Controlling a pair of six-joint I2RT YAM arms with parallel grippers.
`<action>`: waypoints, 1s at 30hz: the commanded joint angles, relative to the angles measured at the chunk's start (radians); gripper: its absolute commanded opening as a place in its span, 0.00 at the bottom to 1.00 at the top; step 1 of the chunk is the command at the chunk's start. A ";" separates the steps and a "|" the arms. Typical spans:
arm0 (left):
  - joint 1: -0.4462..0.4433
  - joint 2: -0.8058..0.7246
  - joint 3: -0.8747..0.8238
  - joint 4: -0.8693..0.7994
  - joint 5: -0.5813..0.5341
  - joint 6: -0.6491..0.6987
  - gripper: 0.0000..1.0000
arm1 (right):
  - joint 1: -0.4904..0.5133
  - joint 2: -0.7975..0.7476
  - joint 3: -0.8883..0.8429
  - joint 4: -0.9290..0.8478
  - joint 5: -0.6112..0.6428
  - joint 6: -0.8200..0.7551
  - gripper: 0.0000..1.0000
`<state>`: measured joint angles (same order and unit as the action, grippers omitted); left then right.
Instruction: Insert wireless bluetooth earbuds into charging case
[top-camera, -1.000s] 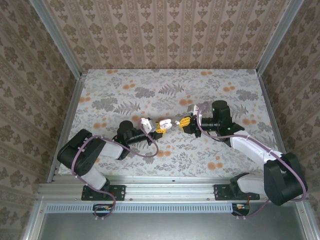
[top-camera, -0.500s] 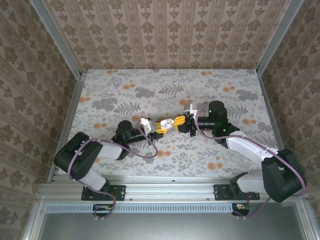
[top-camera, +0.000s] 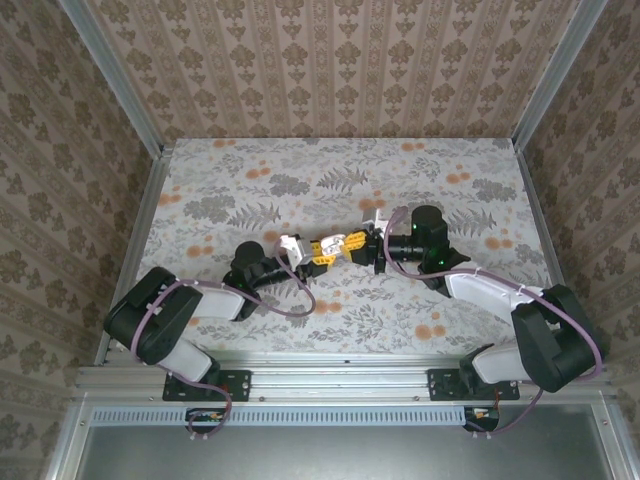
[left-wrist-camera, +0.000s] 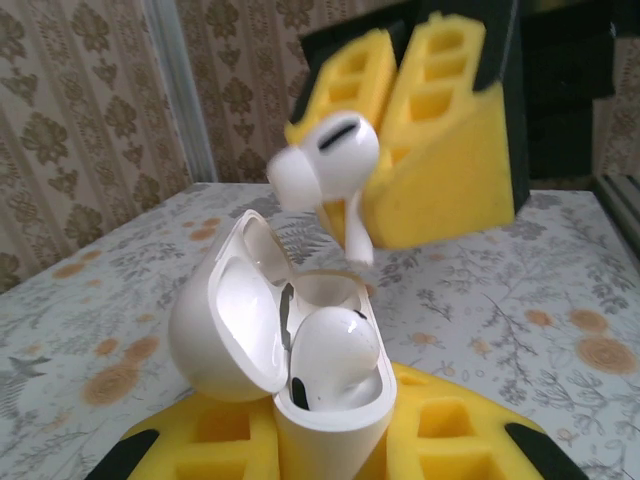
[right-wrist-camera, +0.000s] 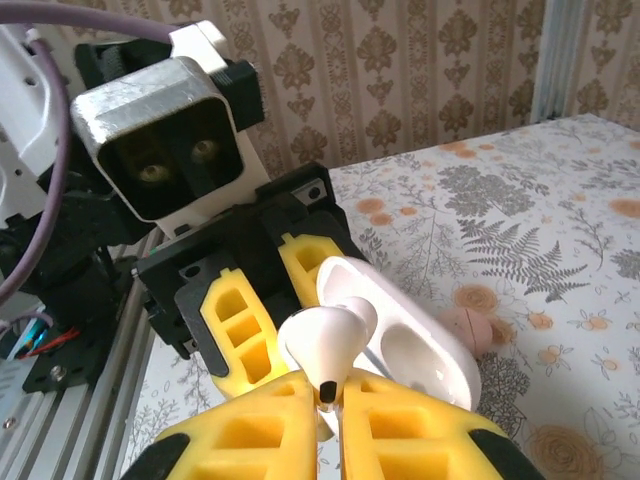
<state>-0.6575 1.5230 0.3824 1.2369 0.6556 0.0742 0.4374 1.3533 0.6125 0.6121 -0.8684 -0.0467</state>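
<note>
Earbud (left-wrist-camera: 325, 160) nearer case (left-wrist-camera: 222, 325); second earbud (left-wrist-camera: 335, 350) inside.

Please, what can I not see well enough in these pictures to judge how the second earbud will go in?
- Left wrist view: the held earbud is blurred; the seated earbud covers the other socket of the charging case.
- Right wrist view: the held earbud and the fingers of the right gripper hide the case's inside.
- Top external view: case and both earbuds are too small to tell apart.
</note>
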 joint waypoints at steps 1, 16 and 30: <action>-0.019 -0.034 0.008 0.045 -0.087 0.017 0.00 | 0.017 0.001 -0.041 0.148 0.101 0.090 0.12; -0.029 -0.065 -0.007 0.047 -0.038 0.068 0.00 | -0.012 -0.038 0.002 -0.034 -0.015 -0.138 0.12; -0.028 -0.092 0.000 0.047 0.030 0.049 0.00 | -0.051 -0.056 0.108 -0.396 -0.082 -0.415 0.12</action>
<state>-0.6830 1.4700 0.3771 1.2282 0.6399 0.1268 0.3950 1.3041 0.6926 0.3470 -0.9119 -0.3672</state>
